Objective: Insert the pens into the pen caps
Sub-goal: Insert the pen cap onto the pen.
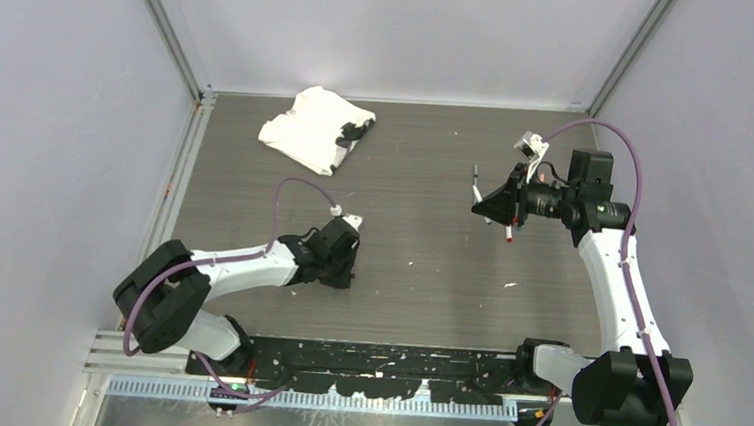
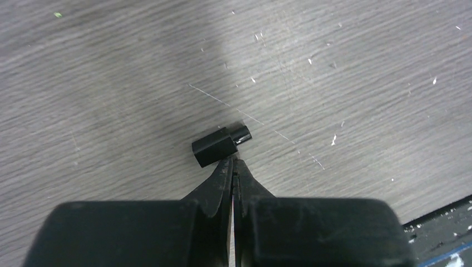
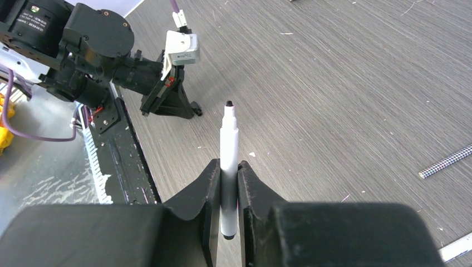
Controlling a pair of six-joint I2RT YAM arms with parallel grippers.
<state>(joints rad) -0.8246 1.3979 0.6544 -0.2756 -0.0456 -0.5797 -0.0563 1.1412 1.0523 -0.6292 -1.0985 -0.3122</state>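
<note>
**Left gripper**: the fingers are pressing together with no gap between them, low over the table. The black cap is lying on its side just beyond the fingertips and touching them at one corner. It is not sitting between the fingers, and whether a sliver of its edge is being pinched cannot be told. Judged from this, the cap is not yet secured, and a cap lying flat is offering no steady mouth for a pen.

**Right gripper**: the fingers are clamping on a pen around the lower part of its white barrel. The dark tip is projecting well clear of the fingers, which is presumably leaving the working end free to enter a cap. This gripper is hovering above the table on the right, well apart from the left gripper, which is working at the near left.

**Surroundings:** a crumpled white cloth is lying at the far left of the table, away from both arms and taking no part.
</note>
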